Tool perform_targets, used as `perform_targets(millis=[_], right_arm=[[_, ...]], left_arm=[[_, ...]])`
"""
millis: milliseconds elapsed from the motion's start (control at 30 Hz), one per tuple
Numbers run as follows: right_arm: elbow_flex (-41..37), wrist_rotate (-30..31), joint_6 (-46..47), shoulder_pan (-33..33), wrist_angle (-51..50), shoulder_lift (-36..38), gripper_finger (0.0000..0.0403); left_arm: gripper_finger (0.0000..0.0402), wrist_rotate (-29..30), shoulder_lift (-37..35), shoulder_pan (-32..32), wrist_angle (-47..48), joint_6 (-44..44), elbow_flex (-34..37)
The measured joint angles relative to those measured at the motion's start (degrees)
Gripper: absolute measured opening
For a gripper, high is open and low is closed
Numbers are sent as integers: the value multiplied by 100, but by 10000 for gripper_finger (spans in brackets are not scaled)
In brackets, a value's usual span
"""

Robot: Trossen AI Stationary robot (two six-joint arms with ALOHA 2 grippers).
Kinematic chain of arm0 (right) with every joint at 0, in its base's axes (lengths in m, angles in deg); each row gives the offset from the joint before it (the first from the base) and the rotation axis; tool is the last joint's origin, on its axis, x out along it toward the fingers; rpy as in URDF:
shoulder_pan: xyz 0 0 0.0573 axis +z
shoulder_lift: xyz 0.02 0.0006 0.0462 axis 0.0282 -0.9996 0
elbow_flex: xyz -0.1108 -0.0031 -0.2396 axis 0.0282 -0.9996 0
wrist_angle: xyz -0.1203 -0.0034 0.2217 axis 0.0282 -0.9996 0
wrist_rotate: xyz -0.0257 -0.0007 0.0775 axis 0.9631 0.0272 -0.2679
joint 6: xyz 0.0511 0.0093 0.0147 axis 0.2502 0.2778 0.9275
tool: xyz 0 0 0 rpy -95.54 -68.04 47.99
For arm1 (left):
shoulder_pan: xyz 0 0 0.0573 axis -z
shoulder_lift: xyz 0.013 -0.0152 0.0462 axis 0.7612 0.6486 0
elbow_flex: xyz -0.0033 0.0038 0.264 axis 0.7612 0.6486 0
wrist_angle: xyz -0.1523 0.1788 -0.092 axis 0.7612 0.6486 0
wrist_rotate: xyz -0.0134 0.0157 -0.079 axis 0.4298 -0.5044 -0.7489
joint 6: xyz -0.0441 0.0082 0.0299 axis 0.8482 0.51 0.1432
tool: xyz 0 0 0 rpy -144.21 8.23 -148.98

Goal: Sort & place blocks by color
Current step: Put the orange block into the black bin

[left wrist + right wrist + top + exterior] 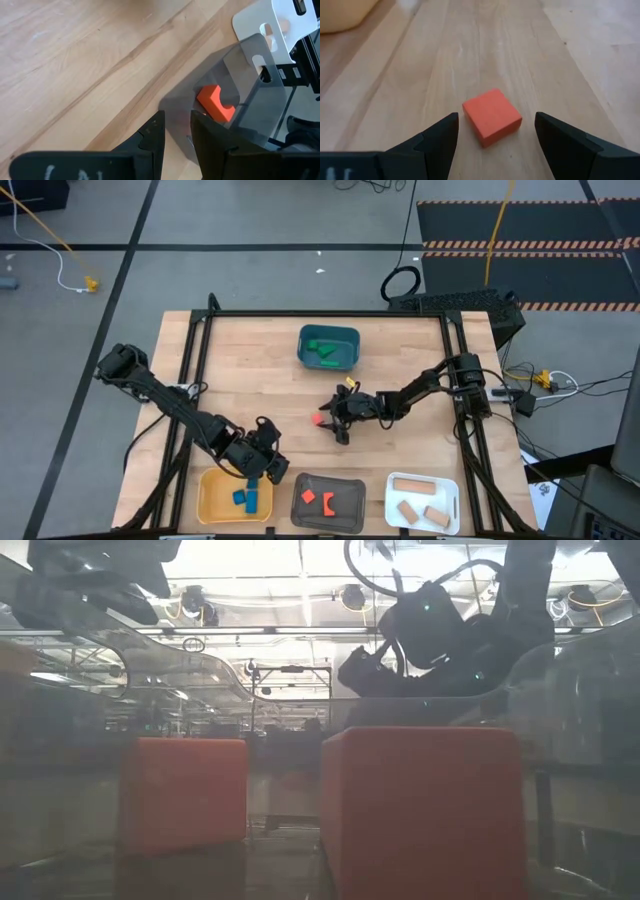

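Now my right claw [492, 132] hangs spread over the table's [250, 360] middle, the loose red block [492, 117] lying straight ahead between the fingers, corner toward me; my left claw [177, 130], nearly closed and empty, waits near the front edge.

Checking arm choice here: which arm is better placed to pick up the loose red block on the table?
The right. Its pincer is open with the red block just ahead between the fingers. The left pincer sits over by the yellow tray, away from it.
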Motion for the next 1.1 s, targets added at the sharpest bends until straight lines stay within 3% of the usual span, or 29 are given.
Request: perform_targets(millis=[500,633,867,1100], right_arm=[[243,39,-17,4,1232,-924,249],[243,31,-13,0,1235,-940,216],[247,46,55,-2,1024,-933,120],[238,-47,284,-2,710,-597,120]], left_arm=[[93,0,0,4,4,-2,-2],[93,0,0,4,4,-2,-2],[93,0,0,4,4,-4,-4],[93,1,0,4,7,-2,-2]])
